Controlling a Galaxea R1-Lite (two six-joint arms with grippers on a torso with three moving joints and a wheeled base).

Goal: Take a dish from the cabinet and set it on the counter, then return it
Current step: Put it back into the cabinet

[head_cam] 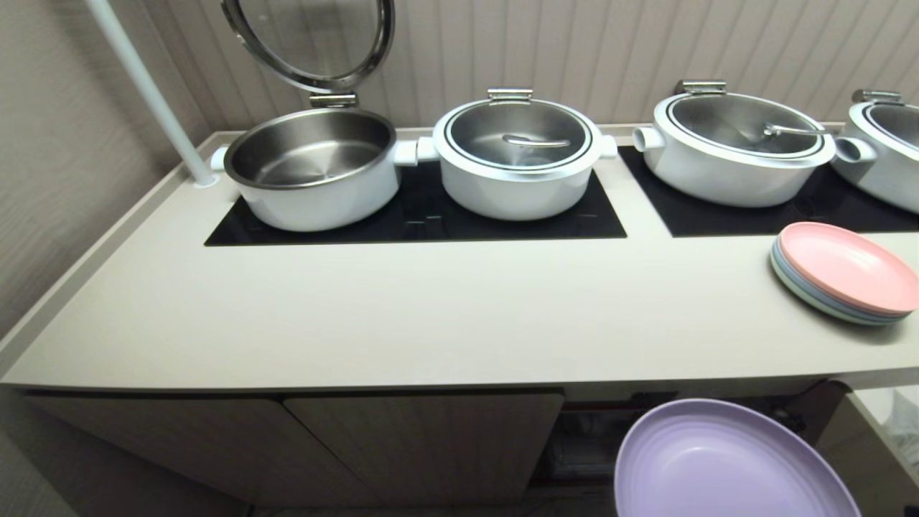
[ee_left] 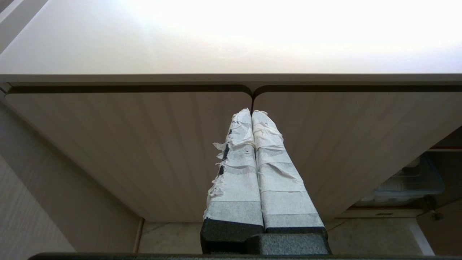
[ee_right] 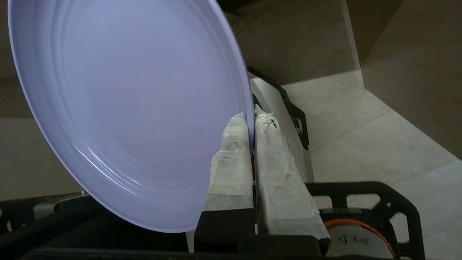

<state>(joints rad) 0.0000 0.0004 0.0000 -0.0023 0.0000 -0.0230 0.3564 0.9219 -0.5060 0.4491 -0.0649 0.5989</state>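
Counter (head_cam: 431,316): stack of plates at the right, no purple plate yet.
R gripper (ee_right: 251,119): pinching plate (head_cam: 725,467) rim, out of cabinet (head_cam: 359,438).
L gripper (ee_left: 251,115): idling, fingers together, empty.
Left: placing, returning.

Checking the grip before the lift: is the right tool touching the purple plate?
Touching. The right wrist view shows the right tool with its taped fingers closed on the rim of the purple plate, one on each face.
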